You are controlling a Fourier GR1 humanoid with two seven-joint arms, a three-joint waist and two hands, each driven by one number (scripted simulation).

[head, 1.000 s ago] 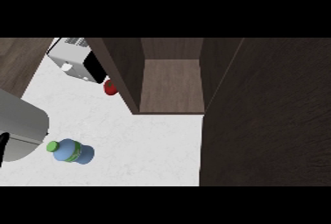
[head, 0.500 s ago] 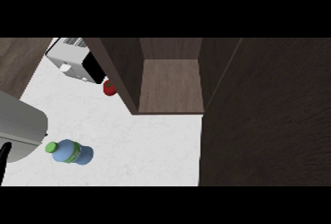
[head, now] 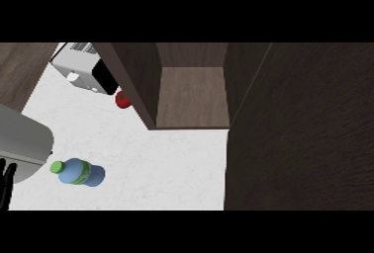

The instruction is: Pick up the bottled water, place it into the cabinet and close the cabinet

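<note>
The bottled water [head: 80,173] lies on the white counter [head: 161,158] at lower left. The cabinet [head: 191,94] stands open at top centre. At the left edge only dark fingers of the left hand [head: 7,180] show; their state cannot be told.

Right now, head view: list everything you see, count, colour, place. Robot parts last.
bottled water: 1, blue with a green cap and green band, on the counter at lower left, cap pointing left.
cabinet: 1, dark brown wood, top centre, open, its shelf bare as far as shown.
cabinet door: 1, dark brown, fills the right side.
counter: 1, white speckled, left and centre.
appliance: 1, white with a black face, upper left; type unclear.
red object: 1, small, beside the cabinet's left wall, partly hidden.
grey object: 1, left edge.
left hand: 1, black, only finger parts show at lower left, beside the bottle; apart from it.
right hand: not in view.
</note>
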